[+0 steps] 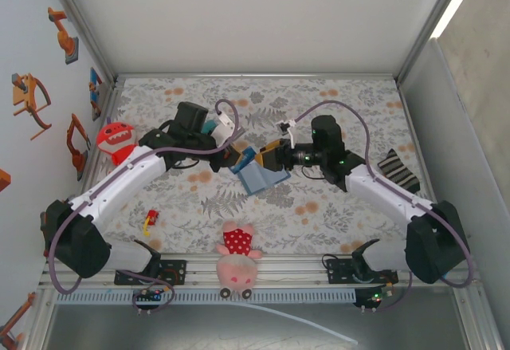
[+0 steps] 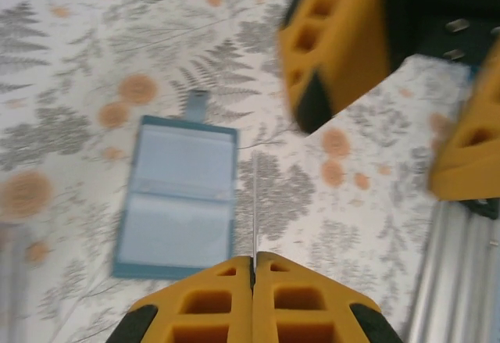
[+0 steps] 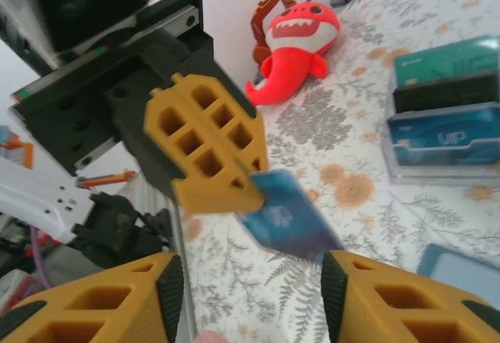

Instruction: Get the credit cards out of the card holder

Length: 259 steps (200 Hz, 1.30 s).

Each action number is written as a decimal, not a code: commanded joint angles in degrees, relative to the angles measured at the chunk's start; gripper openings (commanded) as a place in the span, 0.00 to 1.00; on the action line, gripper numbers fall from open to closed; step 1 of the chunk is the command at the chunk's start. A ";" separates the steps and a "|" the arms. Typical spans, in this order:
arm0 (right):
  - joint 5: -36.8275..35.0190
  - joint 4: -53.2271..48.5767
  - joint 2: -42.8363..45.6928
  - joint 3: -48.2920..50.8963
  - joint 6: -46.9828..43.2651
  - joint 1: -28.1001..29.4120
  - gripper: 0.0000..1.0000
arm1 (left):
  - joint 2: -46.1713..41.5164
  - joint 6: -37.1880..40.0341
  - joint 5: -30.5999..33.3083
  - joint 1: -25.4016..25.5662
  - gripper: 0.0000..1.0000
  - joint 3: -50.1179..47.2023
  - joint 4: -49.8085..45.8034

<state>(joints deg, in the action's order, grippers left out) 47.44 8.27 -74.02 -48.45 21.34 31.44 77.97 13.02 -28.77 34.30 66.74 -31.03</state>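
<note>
1. We are watching the left gripper [image 2: 254,266] pinching a blue card [image 3: 287,219] between closed fingers (edge-on from its own wrist), high above the card holder [image 2: 176,198].
2. The right gripper [image 3: 250,288] is hanging open and empty, facing that card.
3. The card holder is lying unfolded on the table [image 1: 335,95].

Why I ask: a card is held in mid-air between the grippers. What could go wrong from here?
1. The left gripper pinches the card by one end only; it may slip and fall.
2. The right gripper stands open right beside the card; either arm moving could knock it loose.
3. The holder lies open and unheld on the table, so it may slide at the next pull.
</note>
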 commanded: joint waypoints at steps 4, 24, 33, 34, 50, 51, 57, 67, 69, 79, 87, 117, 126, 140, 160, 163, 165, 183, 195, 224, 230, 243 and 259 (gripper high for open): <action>-9.67 -11.50 3.13 -2.85 -5.99 0.43 0.56 | -0.99 4.03 13.04 -1.83 0.00 -0.25 1.78; -15.87 -15.98 3.74 -3.48 -6.49 0.63 0.58 | 1.54 6.64 17.01 -4.54 0.00 0.48 3.01; -18.80 -17.48 3.95 -3.58 -6.56 0.94 0.59 | 3.04 8.28 18.05 -5.70 0.00 0.89 3.63; -19.10 -17.62 3.96 -3.62 -6.57 0.97 0.59 | 3.18 8.49 18.10 -5.76 0.00 0.91 3.70; -23.28 -19.74 4.21 -3.84 -6.52 1.42 0.59 | 5.90 11.45 18.66 -7.60 0.00 1.33 5.66; -23.49 -19.85 4.27 -3.85 -6.55 1.47 0.59 | 6.11 11.61 18.66 -7.73 0.00 1.35 5.77; -25.00 -20.52 4.32 -3.93 -6.39 1.67 0.59 | 7.13 12.51 18.55 -8.31 0.00 1.45 6.54; -27.29 -21.94 4.32 -4.27 -6.22 1.90 0.59 | 8.99 13.85 17.94 -9.21 0.00 2.10 7.17; -27.66 -22.21 4.32 -4.39 -6.18 1.94 0.59 | 9.38 14.07 17.76 -9.42 0.00 2.26 7.31; -29.44 -23.39 4.18 -4.72 -6.07 2.13 0.59 | 11.33 14.97 17.39 -10.02 0.00 3.13 7.47; -30.56 -24.09 4.19 -5.01 -5.93 2.30 0.59 | 12.84 15.35 17.24 -10.45 0.00 3.90 7.26; -32.66 -25.41 4.02 -5.50 -5.61 2.57 0.59 | 17.00 16.17 16.64 -10.77 0.00 6.79 5.75; -32.92 -25.50 3.94 -5.52 -5.52 2.66 0.59 | 17.74 16.33 16.00 -10.81 0.00 7.20 5.55; -33.16 -25.50 3.63 -5.56 -5.33 2.66 0.59 | 18.58 16.26 15.12 -10.78 0.00 7.51 5.67; -33.47 -25.63 3.03 -5.78 -5.16 2.66 0.59 | 20.04 16.27 14.75 -10.81 0.00 7.93 5.74; -33.47 -25.67 2.96 -5.83 -5.17 2.66 0.59 | 20.25 16.30 14.76 -10.83 0.00 8.08 5.60; -33.47 -25.67 2.88 -5.86 -5.17 2.66 0.59 | 20.39 16.33 14.79 -10.84 0.00 8.15 5.51; -33.20 -25.59 2.45 -5.87 -5.10 2.66 0.59 | 21.73 16.43 14.89 -10.86 0.00 8.86 4.89; -33.20 -25.59 2.24 -5.87 -5.14 2.70 0.59 | 22.47 16.52 14.79 -10.85 0.00 9.17 4.45; -33.33 -25.68 1.88 -5.86 -5.17 2.66 0.59 | 23.85 16.83 15.30 -10.91 0.00 9.42 3.83; -33.38 -25.80 1.88 -5.87 -5.17 2.66 0.59 | 24.12 16.92 15.47 -10.95 0.00 9.41 3.70; -33.47 -25.76 1.79 -5.86 -5.17 2.66 0.59 | 24.78 17.01 15.92 -10.95 0.00 9.50 3.36; -33.38 -25.76 1.79 -5.91 -5.09 2.66 0.59 | 25.59 17.07 16.51 -11.02 0.00 9.77 2.88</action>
<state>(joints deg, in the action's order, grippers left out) 15.11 -17.12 -71.88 -52.60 16.45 33.61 102.43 28.47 -12.43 23.59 74.28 -25.76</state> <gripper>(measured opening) 0.591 0.056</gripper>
